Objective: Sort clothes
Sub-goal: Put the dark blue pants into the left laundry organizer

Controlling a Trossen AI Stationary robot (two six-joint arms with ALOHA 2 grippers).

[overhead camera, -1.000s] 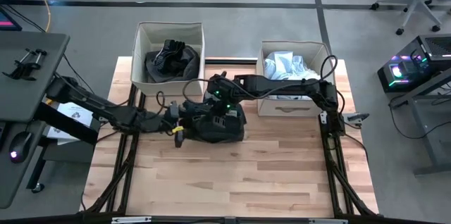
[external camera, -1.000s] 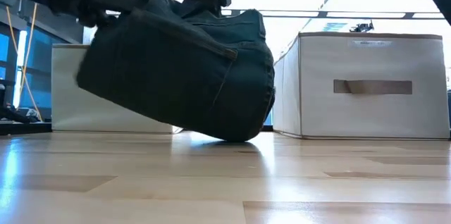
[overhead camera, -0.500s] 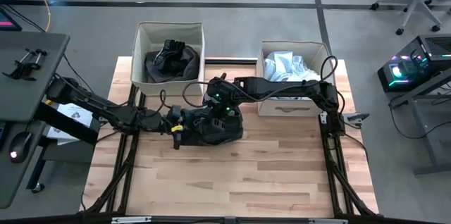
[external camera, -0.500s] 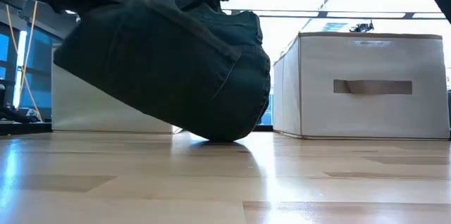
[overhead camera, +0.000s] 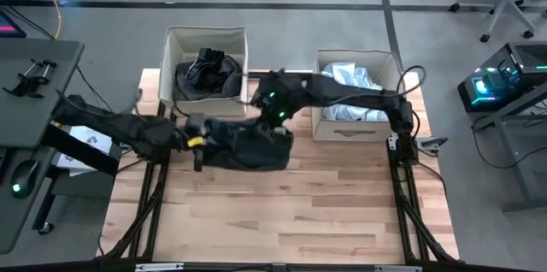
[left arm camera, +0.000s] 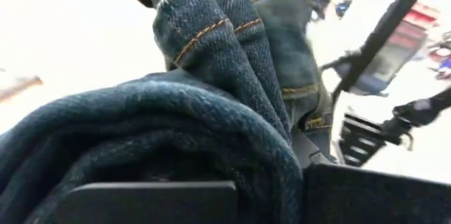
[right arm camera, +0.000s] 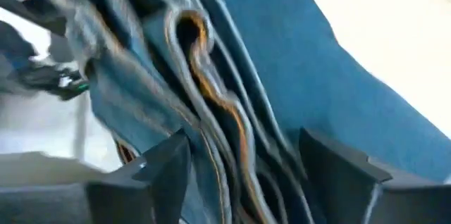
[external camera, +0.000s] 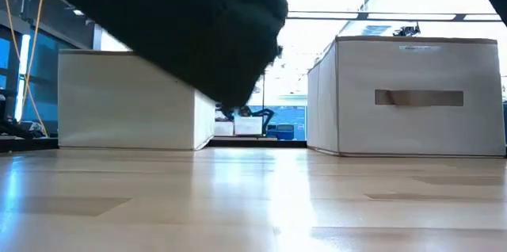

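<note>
A pair of dark denim jeans (overhead camera: 246,145) hangs bunched over the middle of the table, between my two grippers, and its lowest part (external camera: 230,97) is clear of the wood. My left gripper (overhead camera: 198,141) is shut on its left end. My right gripper (overhead camera: 275,121) stands open above its right end, and stitched denim folds (right arm camera: 211,111) lie between its spread fingers. More dark clothes (overhead camera: 205,71) lie in the left bin. White and pale clothes (overhead camera: 346,79) lie in the right bin. My left gripper pinches a bunched, several-layer fold of the jeans (left arm camera: 232,139) at their left end. Its fingers come nearly level from the table's left side. The jeans sag to the right of the fingers, lifted clear of the table. My right gripper has denim folds between its fingers (right arm camera: 165,160); I cannot tell whether they touch.
Two beige fabric bins stand at the table's far edge, the left bin (overhead camera: 171,58) and the right bin (overhead camera: 389,127), the right one with a handle slot facing the near side. The bare wooden tabletop (overhead camera: 282,212) stretches toward the near edge.
Both grippers have risen, and my left gripper has also drawn toward the table's left edge. The jeans, whose lower end rested on the table, now hang lifted clear of it and are stretched out more to the left.
</note>
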